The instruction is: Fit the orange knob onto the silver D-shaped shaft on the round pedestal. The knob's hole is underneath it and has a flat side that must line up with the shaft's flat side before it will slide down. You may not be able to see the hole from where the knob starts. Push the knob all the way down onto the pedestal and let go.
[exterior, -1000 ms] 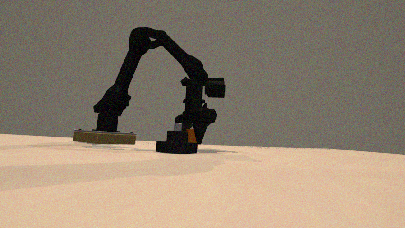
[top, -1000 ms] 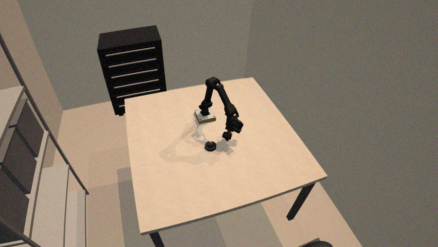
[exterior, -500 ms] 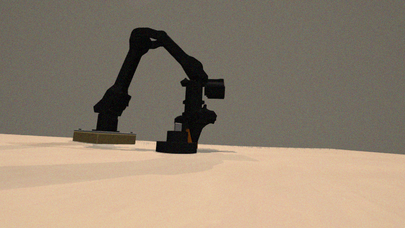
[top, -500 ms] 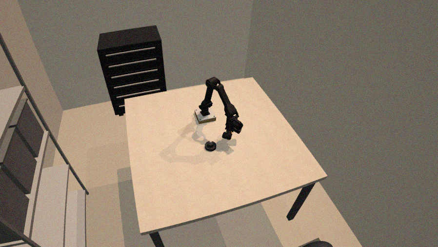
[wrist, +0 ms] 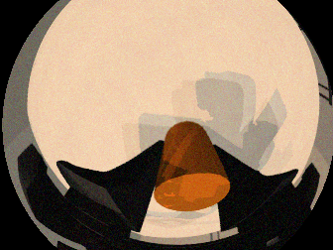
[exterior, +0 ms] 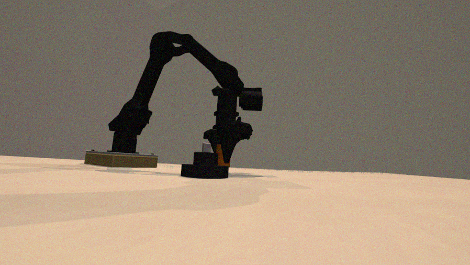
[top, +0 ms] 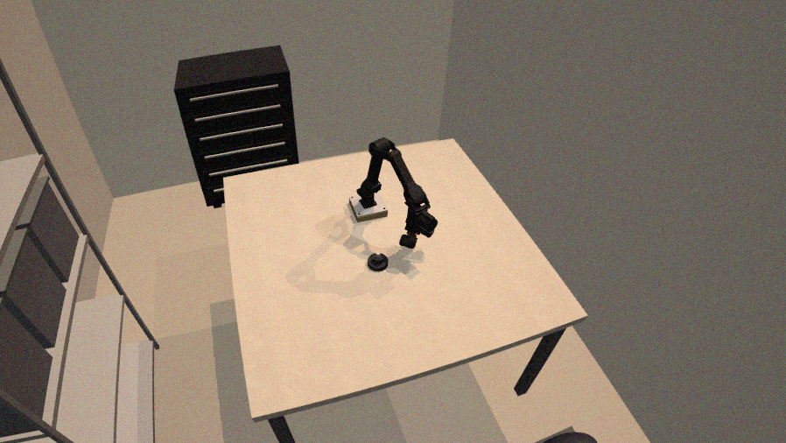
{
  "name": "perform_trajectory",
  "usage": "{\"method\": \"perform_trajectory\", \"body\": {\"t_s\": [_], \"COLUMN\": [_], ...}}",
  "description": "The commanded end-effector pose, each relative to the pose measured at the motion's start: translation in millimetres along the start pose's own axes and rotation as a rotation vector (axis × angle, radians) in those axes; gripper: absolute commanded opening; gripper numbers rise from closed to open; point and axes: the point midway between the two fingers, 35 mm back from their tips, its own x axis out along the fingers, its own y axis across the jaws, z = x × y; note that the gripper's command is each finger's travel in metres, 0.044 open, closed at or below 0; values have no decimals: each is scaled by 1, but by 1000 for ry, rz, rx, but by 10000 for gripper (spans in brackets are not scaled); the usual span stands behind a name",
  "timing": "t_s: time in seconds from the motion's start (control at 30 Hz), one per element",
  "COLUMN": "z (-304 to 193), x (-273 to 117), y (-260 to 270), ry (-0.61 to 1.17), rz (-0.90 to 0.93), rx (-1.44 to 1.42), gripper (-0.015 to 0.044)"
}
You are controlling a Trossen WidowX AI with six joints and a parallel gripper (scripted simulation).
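The orange knob [exterior: 220,154] [wrist: 193,193] is between the fingers of my gripper [exterior: 225,158] [wrist: 187,147] [top: 408,241], which is shut on it and points down. Its underside and hole are hidden. In the exterior view the knob shows just behind and right of the black round pedestal [top: 377,266] [exterior: 200,172]; I cannot tell whether it touches the table. The silver shaft [exterior: 206,147] stands bare on the pedestal's raised middle. In the top view the gripper is to the right of the pedestal and a little farther back.
The arm's base [top: 368,212] [exterior: 121,160] sits on the table [top: 417,324] behind and left of the pedestal. Arm shadows fall around the pedestal. A black drawer cabinet [top: 236,121] stands beyond the table's back edge, and shelving stands at the left.
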Motion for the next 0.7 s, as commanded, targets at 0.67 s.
{"method": "perform_trajectory", "body": {"t_s": [0.67], "z": [7], "x": [-77], "y": [-5], "ry": [-16], "rz": [-9], "rx": [1], "gripper": [0]}}
